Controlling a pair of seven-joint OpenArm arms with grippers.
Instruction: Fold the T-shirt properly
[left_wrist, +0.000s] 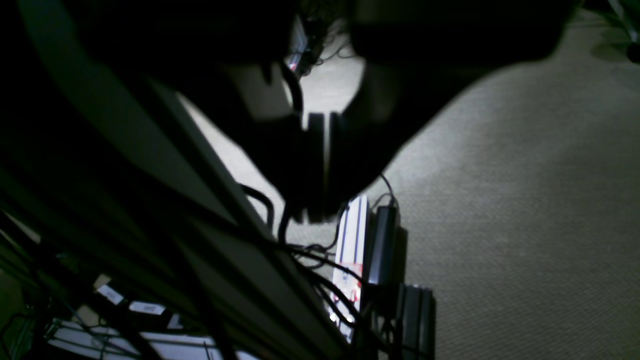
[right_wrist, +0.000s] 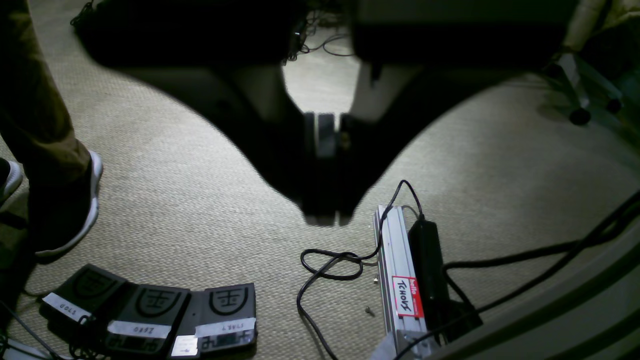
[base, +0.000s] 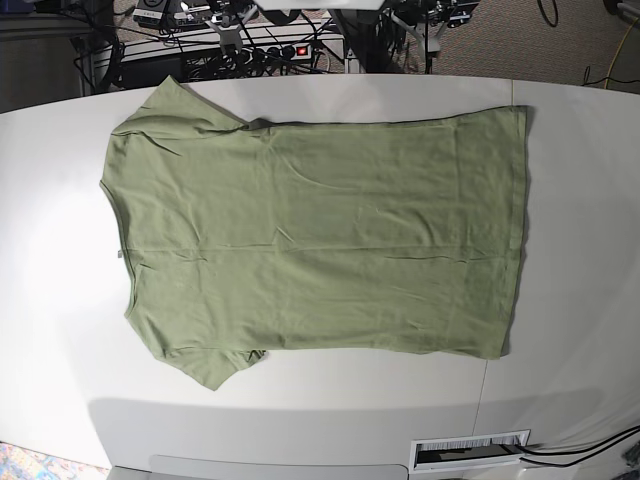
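Left wrist cam first: the black two-fingered left gripper (left_wrist: 322, 165) has its fingers pressed together, and I can't see any cloth between them. It's hanging over the coarse grey-beige woven floor (left_wrist: 500, 215), with a slim black power brick (left_wrist: 384, 245) lying beside a silver metal rail down there. No shirt in this view at all.

Right wrist cam is pretty much the same deal. The black two-fingered right gripper (right_wrist: 327, 165) is closed up too, fingertips together, no fabric in them. Below it there's floor, three dark labelled foot pedals (right_wrist: 225, 320) and somebody's black shoe with a white sole (right_wrist: 65, 215). No shirt here either.

Base cam is where the action is: the plain sage-green short-sleeved cotton T-shirt (base: 350, 230) lies spread out on the smooth white tabletop (base: 300, 410), neckline towards the left of the picture and hem towards the right. Sleeves stick out at the upper and lower left, a bit crumpled, and a few creases run across the body. Both arms are up at the top edge, off the cloth.

So my read is we're right at the start, no real fold made. Next move would be opening both grippers, reaching down and pinching an edge at two spots, probably sleeve and hem on one long side. Watch for those bunched sleeves folding in messy.
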